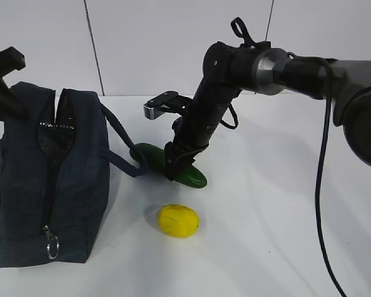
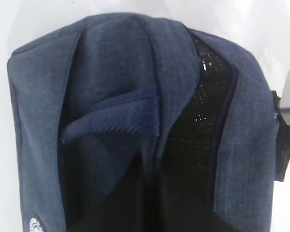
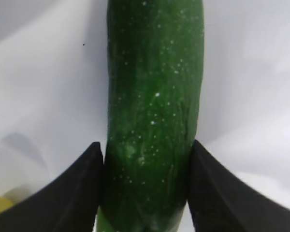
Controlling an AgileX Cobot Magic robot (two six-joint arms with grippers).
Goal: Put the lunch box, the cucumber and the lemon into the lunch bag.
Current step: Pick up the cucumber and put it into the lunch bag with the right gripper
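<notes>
On the table beside the lunch bag, the right gripper pinches the cucumber across its middle. A firm, centred hold should prevent slipping. The left gripper's fingers are hidden, presumably closed.

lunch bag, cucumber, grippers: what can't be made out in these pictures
- Lunch box: in no view; the lunch bag inside is dark in the left wrist view, so contents unknown.
- Left gripper: exterior view shows only a dark part at the left edge; its fingertips show nowhere.
- Cucumber: both ends cut off in the right wrist view.
- Lemon: only a sliver in the right wrist view.

White table, pale panelled wall
</notes>
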